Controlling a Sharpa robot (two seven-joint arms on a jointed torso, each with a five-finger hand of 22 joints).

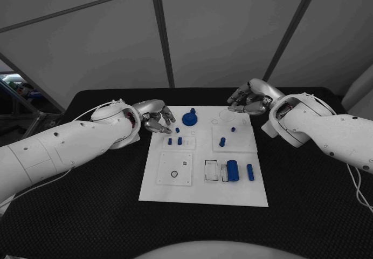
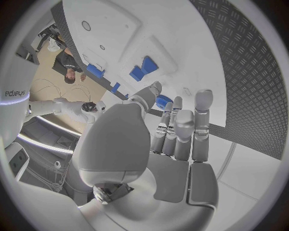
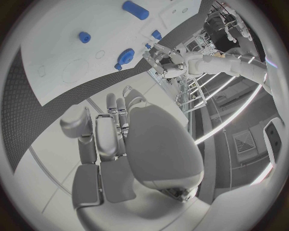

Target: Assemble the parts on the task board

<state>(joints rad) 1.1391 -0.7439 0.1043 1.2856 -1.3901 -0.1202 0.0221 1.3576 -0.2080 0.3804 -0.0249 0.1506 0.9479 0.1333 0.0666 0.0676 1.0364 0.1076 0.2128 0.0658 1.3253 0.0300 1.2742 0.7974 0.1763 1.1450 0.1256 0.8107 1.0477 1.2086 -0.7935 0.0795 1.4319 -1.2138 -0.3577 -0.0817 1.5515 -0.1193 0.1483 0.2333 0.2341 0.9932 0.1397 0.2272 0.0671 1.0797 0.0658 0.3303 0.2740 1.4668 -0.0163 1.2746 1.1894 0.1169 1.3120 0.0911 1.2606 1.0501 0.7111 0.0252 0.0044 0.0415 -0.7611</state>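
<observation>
The white task board [image 1: 204, 186] lies in the middle of the black table. My left hand [image 1: 156, 118] hovers at its far left corner, fingers apart, fingertips [image 2: 176, 105] close beside a small blue part [image 1: 177, 129] [image 2: 163, 101]; whether they touch it I cannot tell. A blue gear-like part [image 1: 190, 117] [image 3: 125, 57] stands just beyond. Two blue pegs [image 1: 174, 141] [image 2: 143, 67] stand nearer me. My right hand [image 1: 249, 100] is over the far right corner, fingers [image 3: 99, 137] bent and holding nothing.
On the board's right half stand a blue peg [image 1: 222, 142] [image 3: 84, 37], a tiny blue piece [image 1: 233, 129], a thick blue cylinder [image 1: 232, 170] [image 3: 135, 9] and a slimmer one [image 1: 250, 171]. A square plate with a hole [image 1: 174, 174] lies near the front left.
</observation>
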